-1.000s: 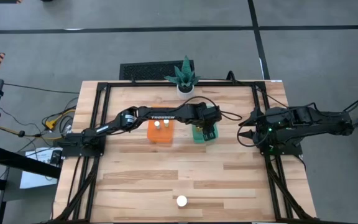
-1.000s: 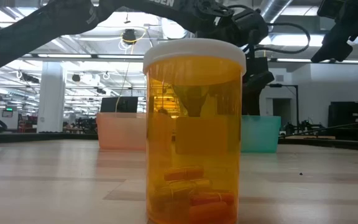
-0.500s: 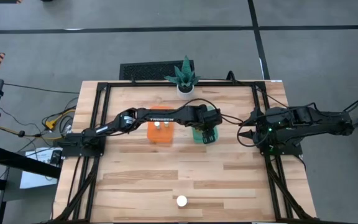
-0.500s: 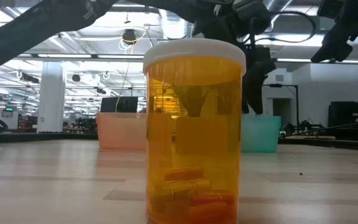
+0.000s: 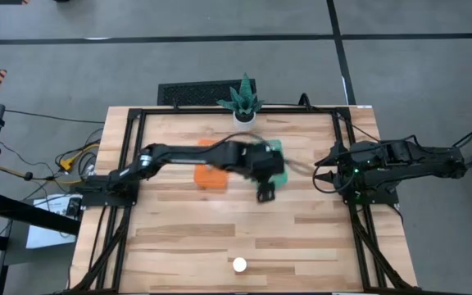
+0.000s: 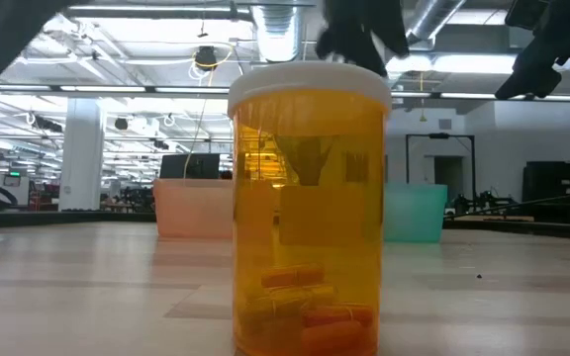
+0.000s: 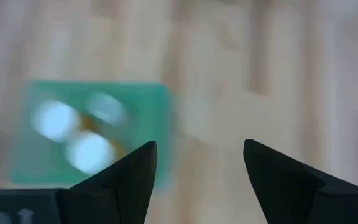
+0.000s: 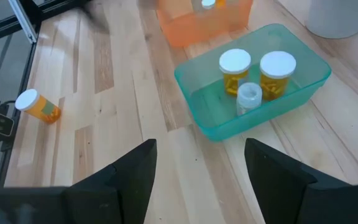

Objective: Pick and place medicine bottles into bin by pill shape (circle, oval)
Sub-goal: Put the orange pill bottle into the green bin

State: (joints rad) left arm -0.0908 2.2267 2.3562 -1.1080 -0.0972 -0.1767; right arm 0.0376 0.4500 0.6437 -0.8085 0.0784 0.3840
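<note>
left gripper point(image 5: 266, 193) empty, jaws apart, just beside green bin point(image 8: 253, 87) with three bottles in; last amber bottle point(image 5: 239, 265) stands near front edge, so approach from above, centre on white cap; right gripper point(image 8: 197, 174) open, idle

The pale wooden-plank worktop point(image 5: 179, 238) carried an orange plastic tray point(image 5: 211, 178) and a green plastic tray point(image 8: 253, 93) mid-worktop, a white plant pot point(image 5: 243, 116) at its far edge, and an amber white-capped bottle point(image 5: 239, 265) near its front edge.
</note>
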